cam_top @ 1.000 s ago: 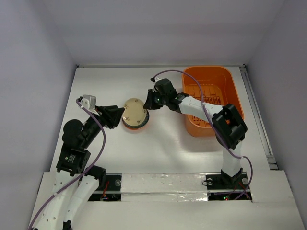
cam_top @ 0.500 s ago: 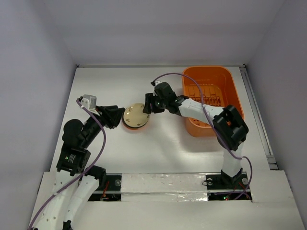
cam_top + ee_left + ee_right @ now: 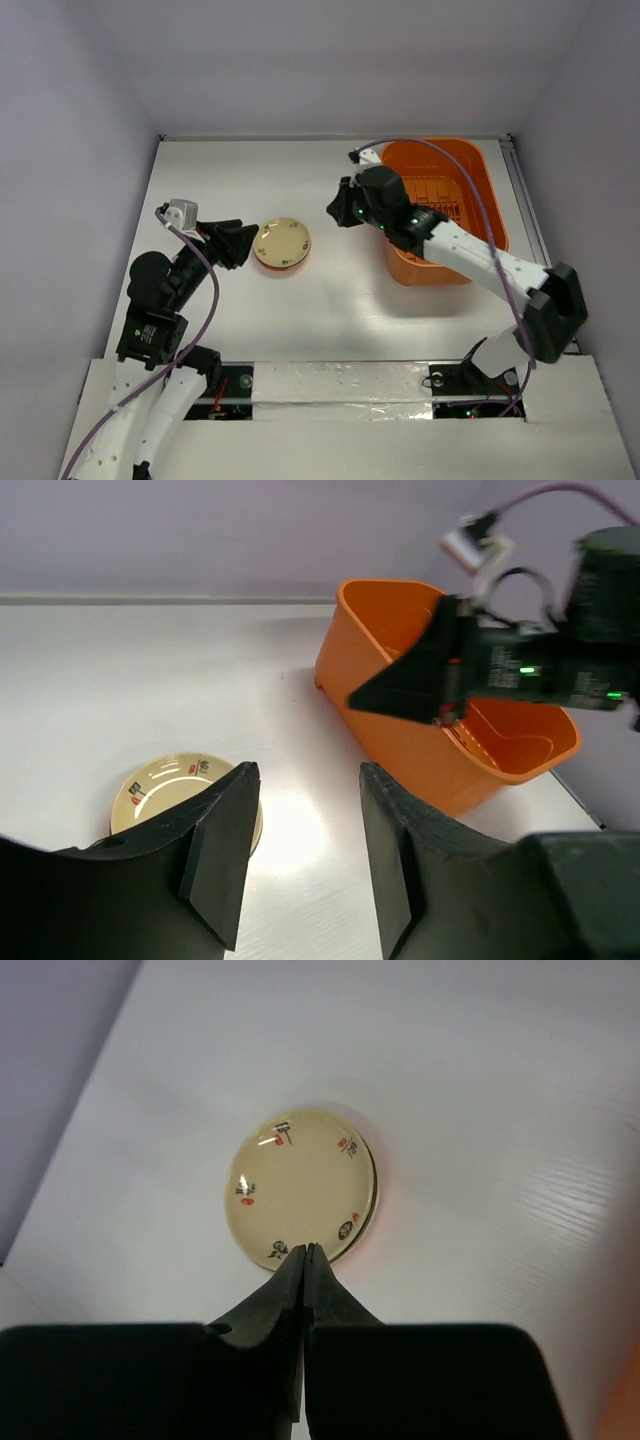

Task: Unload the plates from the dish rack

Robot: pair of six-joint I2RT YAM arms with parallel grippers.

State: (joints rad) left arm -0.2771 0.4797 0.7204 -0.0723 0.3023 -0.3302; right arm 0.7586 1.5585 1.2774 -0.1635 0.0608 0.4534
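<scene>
Plates [image 3: 282,244] sit stacked on the worktop [image 3: 200,170], apart from the rack [image 3: 425,272]. Jaws of the right gripper [image 3: 305,1250] are clenched together, empty; those of the left gripper [image 3: 307,775] stand released beside the stack.

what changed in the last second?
Right gripper let go of the cream plate, which went from tilted to flat on the dark plate. The gripper then pulled back toward the rack and shut. Left gripper, open beside the plates, and the rack stayed put.
</scene>
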